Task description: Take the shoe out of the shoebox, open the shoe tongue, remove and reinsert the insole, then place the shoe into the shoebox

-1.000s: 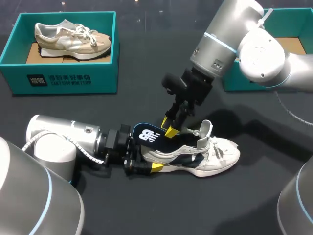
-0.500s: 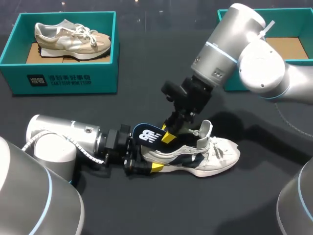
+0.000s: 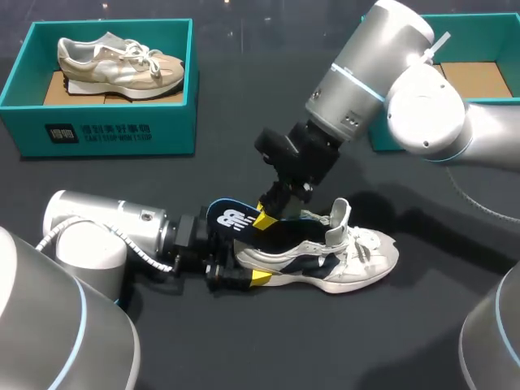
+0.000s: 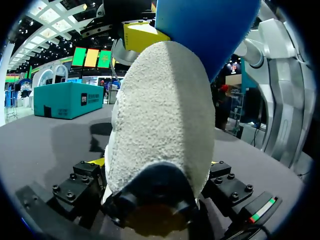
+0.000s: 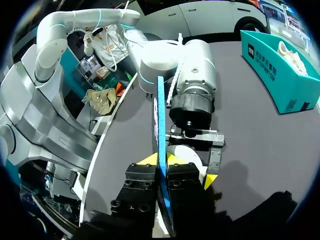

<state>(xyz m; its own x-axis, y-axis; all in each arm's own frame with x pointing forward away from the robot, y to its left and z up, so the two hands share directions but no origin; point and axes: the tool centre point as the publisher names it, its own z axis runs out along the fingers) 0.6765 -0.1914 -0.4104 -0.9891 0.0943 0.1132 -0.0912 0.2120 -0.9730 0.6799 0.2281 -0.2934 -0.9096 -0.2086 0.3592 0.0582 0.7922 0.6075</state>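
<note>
White-and-navy lace-up sneaker (image 3: 341, 258): flat on its sole on the dark table (image 3: 244, 341), heel clamped between the left gripper's (image 3: 242, 264) fingers. Blue foam insole (image 3: 231, 221): heel end raised out of the collar, pinched flat in the right gripper (image 5: 160, 161), fingers nearly together. Likely mid-removal; next, lift clear, then feed back toe-first.

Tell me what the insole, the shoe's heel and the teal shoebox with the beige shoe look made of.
Insole: probably foam, matte blue; thin, and curving seen edge-on.
Shoe's heel: white, pebbly grain, perhaps suede or fleecy fabric.
Teal shoebox: likely cardboard, matte; thin straight walls, brown board inside.
</note>
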